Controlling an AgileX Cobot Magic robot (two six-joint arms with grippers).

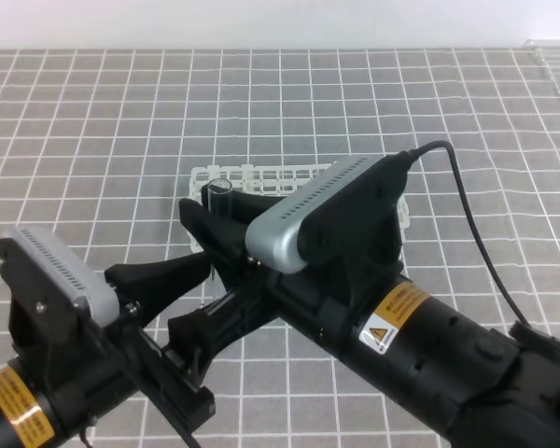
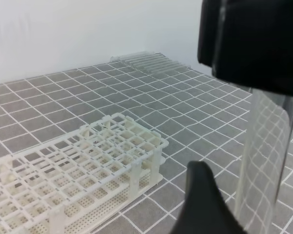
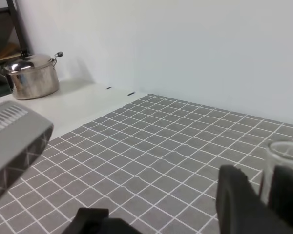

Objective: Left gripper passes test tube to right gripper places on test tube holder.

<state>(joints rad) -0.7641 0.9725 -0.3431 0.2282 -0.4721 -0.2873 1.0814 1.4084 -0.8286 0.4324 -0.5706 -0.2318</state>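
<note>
The clear test tube [image 1: 218, 189] stands upright above the table, just in front of the white test tube holder [image 1: 261, 175]. My right gripper [image 1: 220, 222] is shut on the tube's upper part. In the right wrist view the tube's rim [image 3: 286, 150] shows between that gripper's two black fingers [image 3: 239, 200]. My left gripper [image 1: 231, 282] reaches in from the lower left, and it is open. In the left wrist view its finger [image 2: 201, 197] stands apart from the tube [image 2: 263, 161]. The holder [image 2: 88, 161] lies to the left there.
A grey gridded mat covers the table. A clear ribbed plastic tray [image 2: 151, 61] lies at the far right edge [image 1: 555, 56]. A steel pot with a lid [image 3: 31, 75] sits on a white counter beyond the mat. The left arm's grey camera block [image 3: 14, 136] is close by.
</note>
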